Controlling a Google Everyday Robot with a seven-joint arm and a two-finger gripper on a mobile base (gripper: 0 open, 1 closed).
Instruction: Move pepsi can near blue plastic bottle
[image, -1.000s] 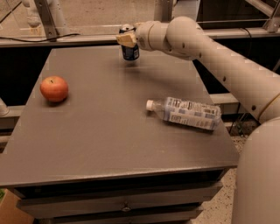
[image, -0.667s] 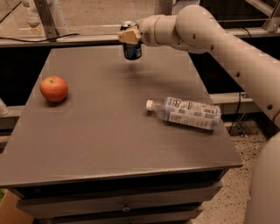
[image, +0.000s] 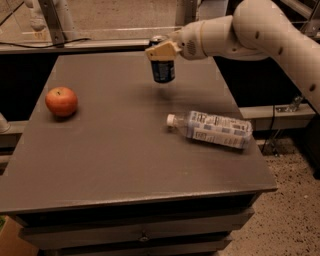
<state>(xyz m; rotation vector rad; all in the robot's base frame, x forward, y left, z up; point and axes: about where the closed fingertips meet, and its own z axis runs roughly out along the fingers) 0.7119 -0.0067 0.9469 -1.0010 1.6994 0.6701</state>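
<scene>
The pepsi can (image: 163, 72) is clasped upright by the gripper (image: 161, 51), held aloft beyond the blue plastic bottle (image: 214, 129); the arm (image: 260, 25) is stretched out nearly level.

The dark grey-brown rectangular surface (image: 125, 155) carries two things. A clear plastic bottle (image: 212, 129) with a white cap and a pale blue-and-white label lies on its side near one edge. Well apart from the bottle, out past its cap end, sits a round red apple (image: 61, 101). Beyond the bottle, over the far part of the surface, my tan fingers (image: 161, 51) clamp the top of a small dark blue pepsi can (image: 163, 71), which hangs just clear of the surface.
</scene>
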